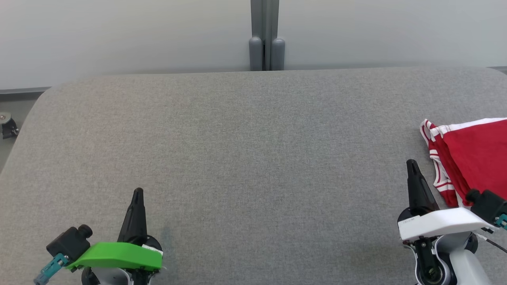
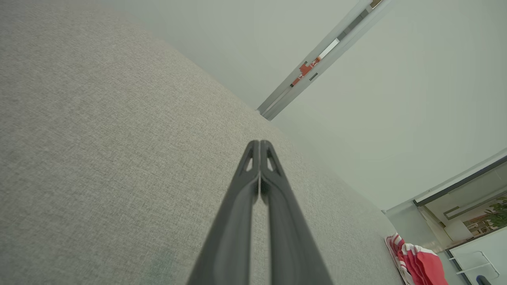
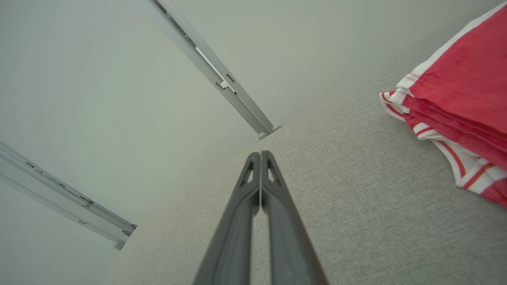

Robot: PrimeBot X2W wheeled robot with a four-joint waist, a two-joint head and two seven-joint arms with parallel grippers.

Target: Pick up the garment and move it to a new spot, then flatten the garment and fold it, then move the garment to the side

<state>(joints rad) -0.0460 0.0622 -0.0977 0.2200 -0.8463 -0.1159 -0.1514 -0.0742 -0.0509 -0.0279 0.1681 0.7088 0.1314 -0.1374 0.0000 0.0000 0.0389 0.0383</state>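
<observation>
**Both claws pinched together, red garment sitting off to the right**

So here's what we've got. The garment (image 1: 473, 152) is red with white, red-striped trim. It lies in a layered bundle on the right side of the grey fabric-covered table (image 1: 245, 134) and runs out past the right edge of the head view, so we can't see all of it. From the right wrist camera we can count several stacked red layers, with the striped trim poking out at the near edge.

The right gripper (image 1: 412, 163) has its two dark fingers pressed together with nothing between them. It sits just beside the garment's left edge, and the right wrist view shows grey cloth between the fingers and the red fabric, so we'd say they're apart. There's a white cover (image 1: 439, 223) on that wrist.

The left gripper (image 1: 138, 192) is over at the lower left, well apart from the garment. Its fingers are also together and it's holding nothing. It has a green cover (image 1: 119, 255) on its wrist. Its own camera catches the garment as a small red heap way off at the far corner.

As for the surroundings, a grey post (image 1: 264, 43) stands against the pale wall behind the table's far edge. A small caster wheel (image 1: 8, 127) sits on the floor off the left corner. Nothing lies on the table between the two grippers.
</observation>
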